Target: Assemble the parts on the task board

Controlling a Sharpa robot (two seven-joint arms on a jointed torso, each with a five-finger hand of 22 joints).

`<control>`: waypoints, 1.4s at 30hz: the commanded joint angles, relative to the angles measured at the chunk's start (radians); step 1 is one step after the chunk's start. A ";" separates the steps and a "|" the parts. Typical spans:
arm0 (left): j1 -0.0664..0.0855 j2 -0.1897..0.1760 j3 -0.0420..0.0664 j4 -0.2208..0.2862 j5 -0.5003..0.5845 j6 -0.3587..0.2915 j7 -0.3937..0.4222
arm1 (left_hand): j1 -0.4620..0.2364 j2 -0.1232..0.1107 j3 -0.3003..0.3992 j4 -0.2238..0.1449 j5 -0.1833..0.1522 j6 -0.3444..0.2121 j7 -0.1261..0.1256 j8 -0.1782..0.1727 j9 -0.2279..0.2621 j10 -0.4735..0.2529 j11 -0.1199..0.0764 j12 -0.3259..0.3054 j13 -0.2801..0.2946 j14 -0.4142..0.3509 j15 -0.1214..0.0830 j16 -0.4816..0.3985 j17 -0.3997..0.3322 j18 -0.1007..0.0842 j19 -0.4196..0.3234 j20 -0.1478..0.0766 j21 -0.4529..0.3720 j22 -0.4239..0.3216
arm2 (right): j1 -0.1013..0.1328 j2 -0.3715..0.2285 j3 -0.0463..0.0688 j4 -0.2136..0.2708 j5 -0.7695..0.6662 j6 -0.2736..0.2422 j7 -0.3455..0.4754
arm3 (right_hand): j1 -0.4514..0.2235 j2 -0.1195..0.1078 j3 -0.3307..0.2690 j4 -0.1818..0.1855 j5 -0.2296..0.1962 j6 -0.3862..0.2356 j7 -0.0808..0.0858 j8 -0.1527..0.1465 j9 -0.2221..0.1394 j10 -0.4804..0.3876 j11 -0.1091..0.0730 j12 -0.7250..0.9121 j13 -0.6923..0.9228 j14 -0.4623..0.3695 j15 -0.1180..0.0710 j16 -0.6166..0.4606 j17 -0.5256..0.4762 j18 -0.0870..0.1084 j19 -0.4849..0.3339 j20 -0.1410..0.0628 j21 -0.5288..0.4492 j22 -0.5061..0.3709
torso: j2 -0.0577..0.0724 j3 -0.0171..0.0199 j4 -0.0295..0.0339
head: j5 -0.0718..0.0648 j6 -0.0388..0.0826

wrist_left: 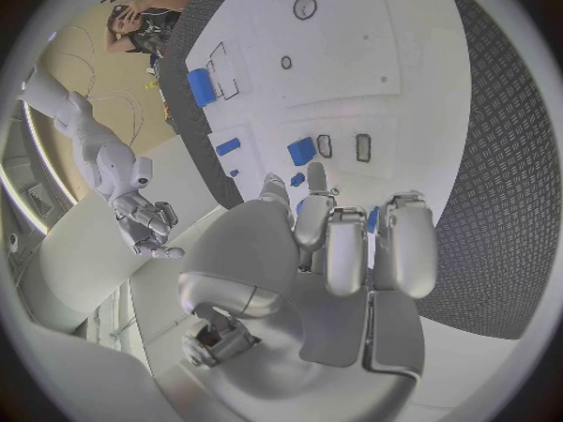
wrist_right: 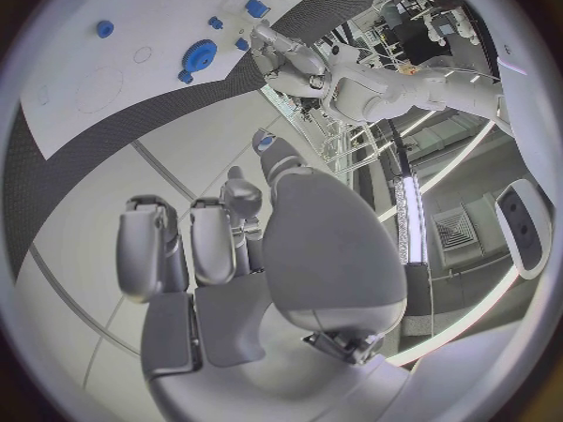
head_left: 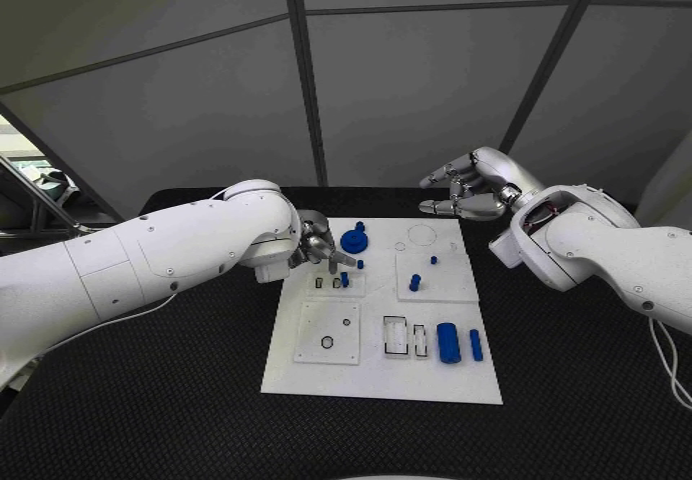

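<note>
White rounded arms – small dark screws, silver hands, thin white cable

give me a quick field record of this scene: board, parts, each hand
board: white task board in the middle of the black table
parts: blue gear at the far left of the board; blue cylinder and slim blue peg lying at the near right
left hand: left hand over the board's far left, beside the gear; hold unclear
right hand: right hand raised beyond the far edge, holding nothing
</note>
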 commanded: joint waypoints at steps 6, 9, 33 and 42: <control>0.004 0.021 -0.003 -0.016 -0.054 0.058 -0.040 | -0.022 -0.015 -0.017 0.013 -0.007 0.011 -0.005 -0.009 0.026 0.016 -0.003 0.024 0.109 0.082 0.005 0.010 0.191 -0.017 0.011 -0.002 0.012 0.021 | 0.003 0.009 0.001 -0.009 0.006 0.000 -0.012 | -0.015 0.000 0.006 -0.002 0.004 0.010 0.001 -0.005 0.001 0.007 0.002 -0.001 0.001 0.027 -0.004 -0.003 -0.001 0.018 -0.007 -0.003 -0.003 0.034 | 0.000 -0.0014 0.0015 | 0.001 -0.006; 0.004 0.029 -0.004 -0.022 -0.055 0.063 -0.045 | -0.035 -0.018 -0.025 0.013 -0.007 0.014 -0.006 -0.011 0.036 0.018 -0.004 0.025 0.113 0.082 0.004 0.012 0.193 -0.017 0.011 -0.003 0.013 0.024 | 0.003 0.011 0.001 -0.012 0.006 0.001 -0.013 | -0.017 0.000 0.006 -0.002 0.004 0.010 0.001 -0.006 0.001 0.007 0.002 -0.001 0.001 0.027 -0.004 -0.003 -0.002 0.018 -0.007 -0.003 -0.005 0.032 | 0.001 -0.0020 0.0013 | 0.002 -0.008; 0.004 0.057 -0.007 -0.040 -0.056 0.082 -0.022 | -0.022 -0.014 -0.024 0.003 -0.007 0.018 -0.009 -0.017 0.057 0.017 -0.006 0.020 0.117 0.082 0.002 0.011 0.193 -0.017 0.010 -0.004 0.016 0.028 | 0.002 0.023 0.001 -0.027 0.005 0.011 -0.022 | -0.024 0.001 0.007 -0.001 0.006 0.012 0.000 -0.007 0.001 0.007 0.002 -0.002 -0.001 0.027 -0.004 -0.005 -0.002 0.018 -0.007 -0.003 -0.005 0.032 | 0.001 -0.0007 0.0013 | 0.002 -0.019; 0.004 0.061 -0.008 -0.038 -0.054 0.105 -0.022 | -0.015 -0.011 -0.020 0.000 -0.007 0.019 -0.010 -0.019 0.063 0.017 -0.006 0.019 0.118 0.082 0.002 0.012 0.194 -0.018 0.010 -0.004 0.017 0.030 | 0.002 0.021 0.001 -0.029 0.003 0.014 -0.026 | -0.026 0.003 0.009 -0.001 0.009 0.013 0.000 -0.007 0.001 0.008 0.001 -0.001 -0.001 0.027 -0.004 -0.005 -0.002 0.018 -0.007 -0.003 -0.005 0.032 | 0.000 -0.0010 0.0005 | 0.000 -0.023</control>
